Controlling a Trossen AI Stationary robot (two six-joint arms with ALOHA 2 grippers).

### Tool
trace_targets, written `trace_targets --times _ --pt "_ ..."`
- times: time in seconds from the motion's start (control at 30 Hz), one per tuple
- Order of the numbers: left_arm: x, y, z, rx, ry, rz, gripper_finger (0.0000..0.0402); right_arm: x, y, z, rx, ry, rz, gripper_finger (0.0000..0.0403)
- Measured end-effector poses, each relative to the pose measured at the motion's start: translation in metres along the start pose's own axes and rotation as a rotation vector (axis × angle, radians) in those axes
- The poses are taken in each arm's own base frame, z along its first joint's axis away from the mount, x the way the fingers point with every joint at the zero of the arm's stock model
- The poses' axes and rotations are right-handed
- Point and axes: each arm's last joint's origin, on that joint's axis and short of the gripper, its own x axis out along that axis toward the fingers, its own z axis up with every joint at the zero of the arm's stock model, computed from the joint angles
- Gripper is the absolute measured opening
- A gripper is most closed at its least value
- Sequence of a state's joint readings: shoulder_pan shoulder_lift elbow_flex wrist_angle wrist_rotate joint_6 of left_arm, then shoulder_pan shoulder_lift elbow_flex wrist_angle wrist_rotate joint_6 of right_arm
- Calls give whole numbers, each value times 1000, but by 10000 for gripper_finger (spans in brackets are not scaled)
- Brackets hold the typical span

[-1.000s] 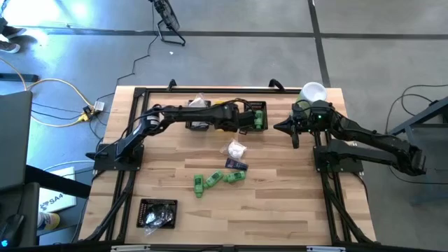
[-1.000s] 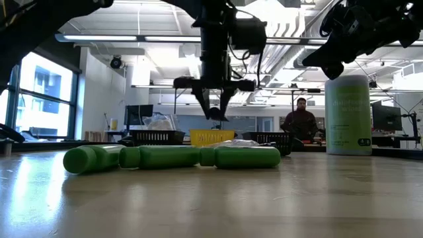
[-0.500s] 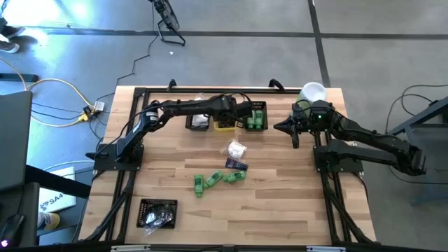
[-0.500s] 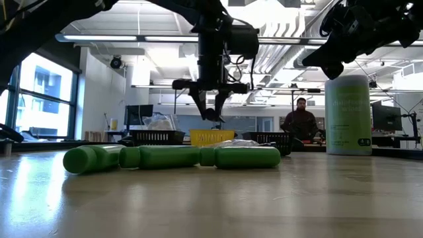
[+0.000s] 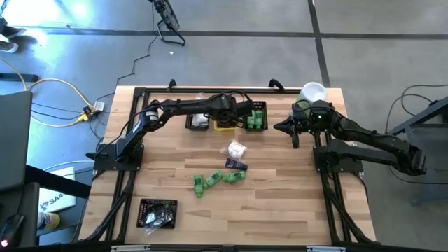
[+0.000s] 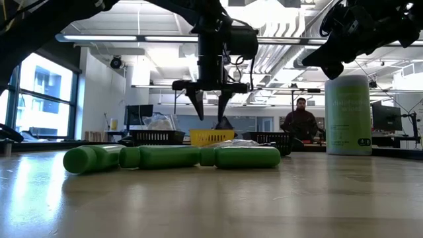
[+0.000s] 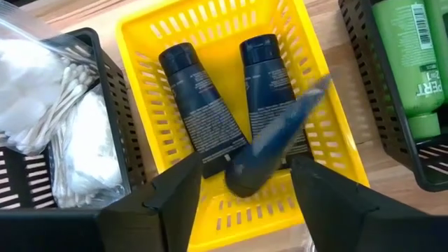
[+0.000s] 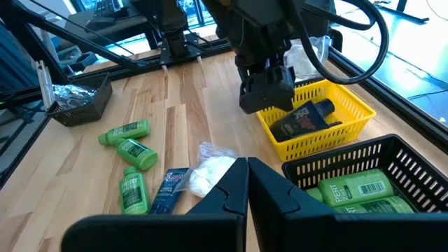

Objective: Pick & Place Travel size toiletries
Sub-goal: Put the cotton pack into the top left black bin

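The sorting is partly done. The left claw (image 6: 210, 109) is hanging over the yellow bin (image 5: 225, 125) at the far side of the bench (image 5: 280, 203), its fingers standing apart with nothing between them. In the left wrist view a dark blue tube (image 7: 273, 140) is blurring just below those fingers, apparently dropping into the bin, where two more tubes (image 7: 199, 105) are already lying side by side. The black bin of green bottles (image 5: 257, 117) just right of the yellow one is holding several, and the black bin on the left (image 5: 198, 122) is holding white packets.

What is left is lying mid-bench: three green bottles (image 5: 218, 179) in a loose cluster, with one dark tube (image 5: 236, 165) and a white crinkly packet (image 5: 236, 148) just beyond them. A further black bin (image 5: 157, 213) is sitting at the near left corner with dark contents I cannot make out.

The right claw (image 5: 292, 127) is waiting with its fingers pressed together and empty, near the big pale-green cylinder (image 5: 313, 92) at the far right. So I judge roughly half the items are still waiting.
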State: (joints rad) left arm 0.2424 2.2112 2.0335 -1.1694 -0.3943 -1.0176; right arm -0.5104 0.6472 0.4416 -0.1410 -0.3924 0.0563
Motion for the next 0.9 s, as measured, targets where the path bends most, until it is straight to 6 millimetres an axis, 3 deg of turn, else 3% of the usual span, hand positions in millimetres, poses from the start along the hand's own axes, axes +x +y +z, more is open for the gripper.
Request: trace_targets --times 0.1,0.23,0.43,0.67,0.9 --pt "0 0 0 1 -3 2 219 0 0 0 0 0 0 2" --pt "-5 1 0 1 -16 -2 195 0 0 0 0 0 0 2" --pt "-17 -11 -9 19 -61 -68 113 0 0 0 0 0 0 2" --pt "-45 -26 -13 73 -152 -240 15 0 0 0 0 0 0 2" --pt "-67 -33 -15 205 -264 -310 9 0 0 -2 8 15 0 2"
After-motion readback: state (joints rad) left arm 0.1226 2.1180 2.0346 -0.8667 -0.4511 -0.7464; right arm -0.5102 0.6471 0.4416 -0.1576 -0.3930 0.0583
